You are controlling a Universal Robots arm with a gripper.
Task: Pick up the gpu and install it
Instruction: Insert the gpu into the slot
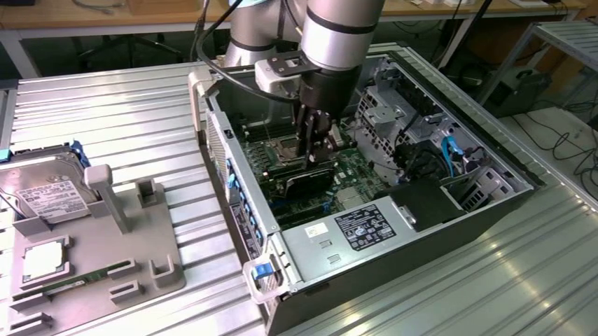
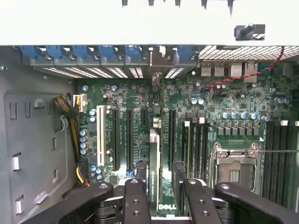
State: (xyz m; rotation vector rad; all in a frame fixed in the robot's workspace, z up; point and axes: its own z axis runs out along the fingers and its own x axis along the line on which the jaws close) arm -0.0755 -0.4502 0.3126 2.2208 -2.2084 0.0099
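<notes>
inside the case (image 1: 486,189), claw (image 2: 156,179) part open around gpu (image 2: 155,158), seen edge-on

The scene reads as a robotics lab or electronics workshop. An open desktop computer case (image 1: 374,189) lies on a ribbed metal worktop (image 1: 112,112), its motherboard (image 2: 187,126) bare with an empty processor socket (image 2: 233,170). At 9 o'clock from the case sits a grey parts fixture (image 1: 103,231) carrying a hard drive (image 1: 47,199). At 12 o'clock runs a wooden bench (image 1: 112,17) above loose cables, and at 2 o'clock a metal rack (image 1: 561,42) stands on the floor.
</notes>
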